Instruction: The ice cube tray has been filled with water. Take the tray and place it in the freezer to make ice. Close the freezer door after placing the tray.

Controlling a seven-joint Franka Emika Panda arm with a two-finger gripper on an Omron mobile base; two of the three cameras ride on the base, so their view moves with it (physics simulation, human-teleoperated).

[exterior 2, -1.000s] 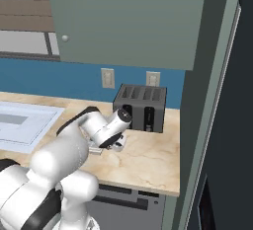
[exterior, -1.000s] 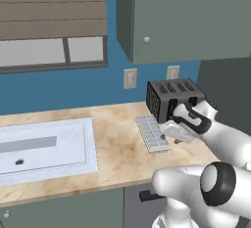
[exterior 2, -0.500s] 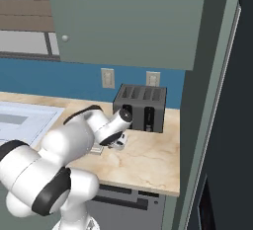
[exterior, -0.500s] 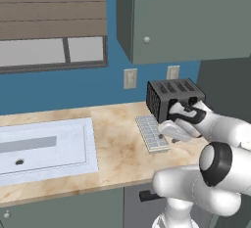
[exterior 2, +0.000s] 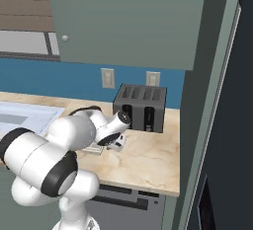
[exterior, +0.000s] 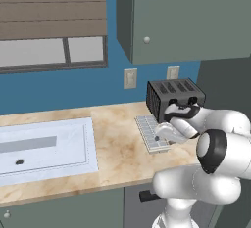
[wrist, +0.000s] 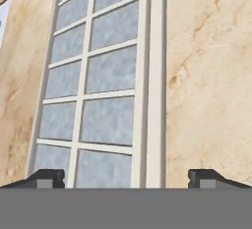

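Note:
The ice cube tray point(exterior: 148, 132) lies flat on the beige counter in front of the black toaster, a pale grid of square cells. In the hand view the tray point(wrist: 98, 85) runs lengthwise up the picture, and the water point(wrist: 112, 71) shows as a dull bluish sheen in the cells. My gripper point(wrist: 127, 179) hovers close above the tray's near end, open, its tips straddling the tray's right rim with nothing between them. From the sides the gripper point(exterior: 163, 137) point(exterior 2: 115, 144) points down at the tray's right half. The slate-grey freezer point(exterior 2: 228, 125) rises at the far right; I cannot tell how its door stands.
The black toaster point(exterior: 174, 95) stands just behind the hand against the blue wall. A white sink point(exterior: 44, 146) is set in the counter to the left. Grey wall cabinets point(exterior: 186, 16) hang overhead. The counter's front edge point(exterior 2: 148, 187) is near.
The hand has crept a little left and lower over the tray while the elbow swung round. The tray has stayed put and the jaws have stayed open.

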